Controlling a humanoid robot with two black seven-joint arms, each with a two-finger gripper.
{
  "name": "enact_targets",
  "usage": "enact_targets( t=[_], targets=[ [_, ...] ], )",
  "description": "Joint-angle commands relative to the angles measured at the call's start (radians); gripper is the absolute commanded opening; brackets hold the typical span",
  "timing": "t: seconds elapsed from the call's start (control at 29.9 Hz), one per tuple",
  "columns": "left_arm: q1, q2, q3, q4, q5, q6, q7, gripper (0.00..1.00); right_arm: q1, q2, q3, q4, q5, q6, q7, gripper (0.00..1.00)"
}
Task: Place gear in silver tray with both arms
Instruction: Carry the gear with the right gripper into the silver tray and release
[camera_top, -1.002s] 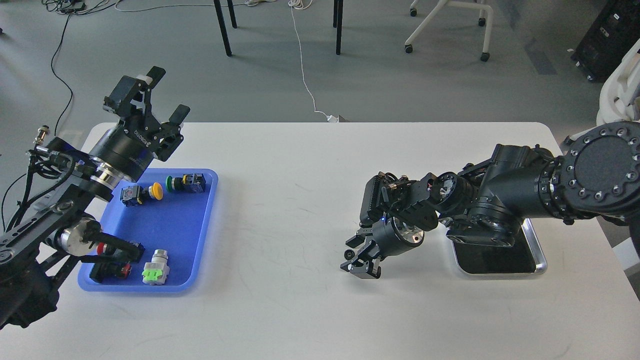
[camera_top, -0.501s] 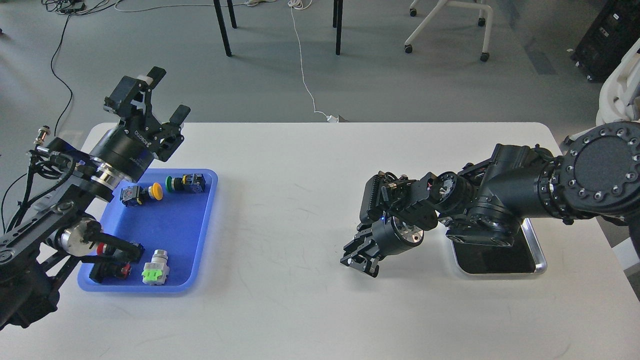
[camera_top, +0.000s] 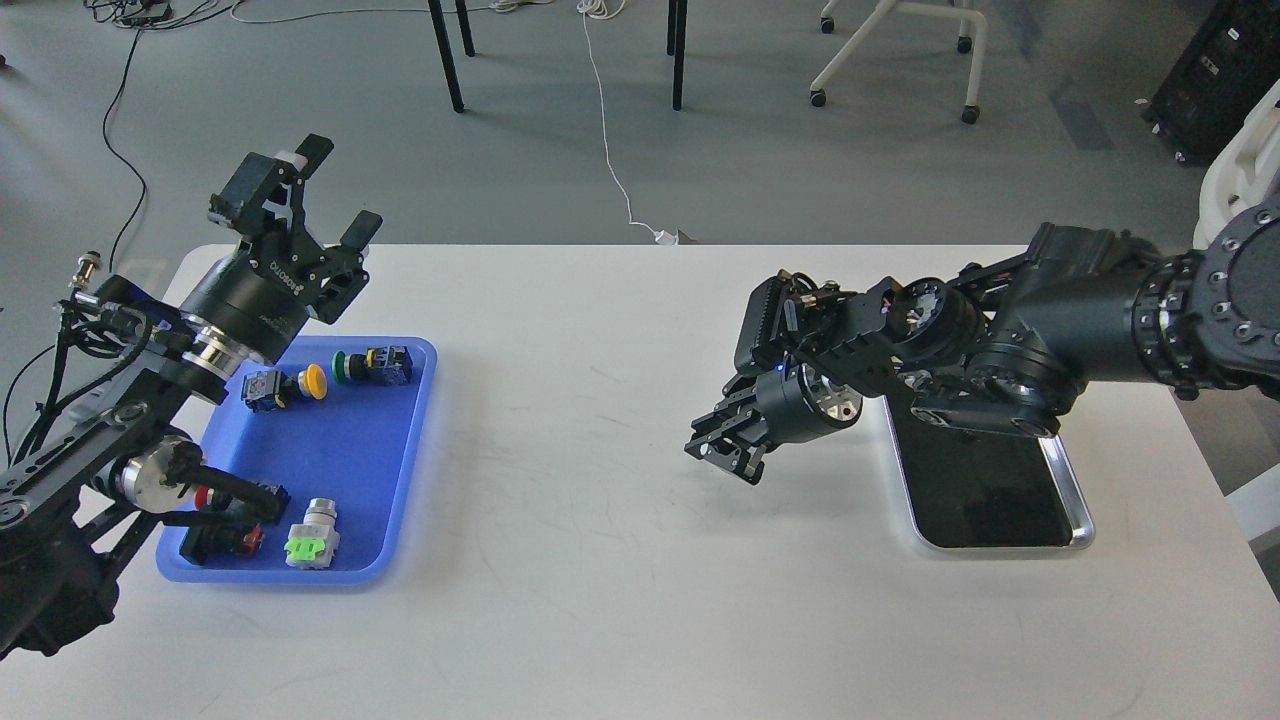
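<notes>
Nearest, on the white table, the blue tray sat at the left. Its near end held a white-and-green switch part and a black part with red, partly hidden behind the left arm's lower links. Its far end held a yellow-capped push button and a green-capped push button, both lying on their sides.

On the right side of the table lay the silver tray, its long axis running near to far. The visible dark, mirror-like bottom was bare; the far end was covered by the right arm's wrist.

Right gripper hung above the table just left of the silver tray, apart from its rim, fingers pointing down and left. The fingers appeared drawn close together. Whether a small gear sat between them could not be told; everything there read as dark and end-on.

Farthest, the left gripper was raised above the far-left corner of the blue tray, tilted up and away. Its two fingers stood clearly spread with a wide gap, holding nothing and touching nothing.
</notes>
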Motion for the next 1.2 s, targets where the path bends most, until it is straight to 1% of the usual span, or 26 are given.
enact_targets(
  t=[0.0,0.2,0.33,0.43,0.57,0.7,0.8,0.9,0.94,1.04,1.07,1.1,1.14,1.17],
  targets=[
    [-0.001,-0.003,0.0,0.0,0.0,0.0,0.0,0.98,0.028,-0.119,0.004,0.027,-0.003,0.002,0.0,0.23],
    [0.0,-0.022,0.005,0.0,0.002,-0.012,0.0,0.98,0.026,-0.342,-0.028,0.083,-0.055,0.004,0.0,0.23],
    [0.0,-0.042,0.008,0.0,0.002,-0.012,0.0,0.98,-0.012,-0.448,-0.077,0.09,-0.101,0.004,0.0,0.23],
    [-0.001,-0.051,0.009,0.001,0.003,-0.012,0.0,0.98,-0.064,-0.495,-0.092,0.085,-0.124,0.004,0.0,0.23],
    [-0.003,-0.056,0.009,0.001,0.003,-0.012,0.0,0.98,-0.135,-0.529,-0.092,0.061,-0.125,0.004,0.0,0.24],
    [-0.003,-0.057,0.009,0.001,0.003,-0.012,0.0,0.98,-0.181,-0.529,-0.086,0.004,-0.124,-0.003,0.0,0.24],
    [-0.001,-0.057,0.009,0.001,0.003,-0.012,0.0,0.98,-0.187,-0.523,-0.08,-0.005,-0.122,-0.004,0.0,0.24],
    [-0.001,-0.057,0.009,0.001,0.003,-0.011,0.0,0.98,-0.201,-0.518,-0.051,-0.005,-0.121,-0.007,0.0,0.29],
    [-0.001,-0.057,0.009,0.001,0.003,-0.012,0.0,0.98,-0.207,-0.518,-0.039,-0.005,-0.121,-0.009,0.0,0.34],
    [-0.003,-0.056,0.009,0.001,0.003,-0.012,0.0,0.98,-0.216,-0.521,-0.011,-0.002,-0.116,-0.026,0.0,0.68],
    [-0.003,-0.056,0.009,0.001,0.003,-0.011,0.001,0.98,-0.216,-0.526,-0.01,-0.001,-0.113,-0.03,0.0,0.82],
    [-0.003,-0.057,0.008,0.001,0.003,-0.011,0.001,0.98,-0.216,-0.529,-0.008,0.001,-0.112,-0.033,0.0,0.88],
    [-0.001,-0.057,0.009,0.0,0.003,-0.011,0.001,0.98,-0.216,-0.529,-0.008,0.001,-0.112,-0.036,0.0,0.93],
    [-0.003,-0.057,0.008,0.0,0.003,-0.011,0.001,0.98,-0.215,-0.531,-0.006,0.002,-0.11,-0.039,0.0,0.93]
  ],
)
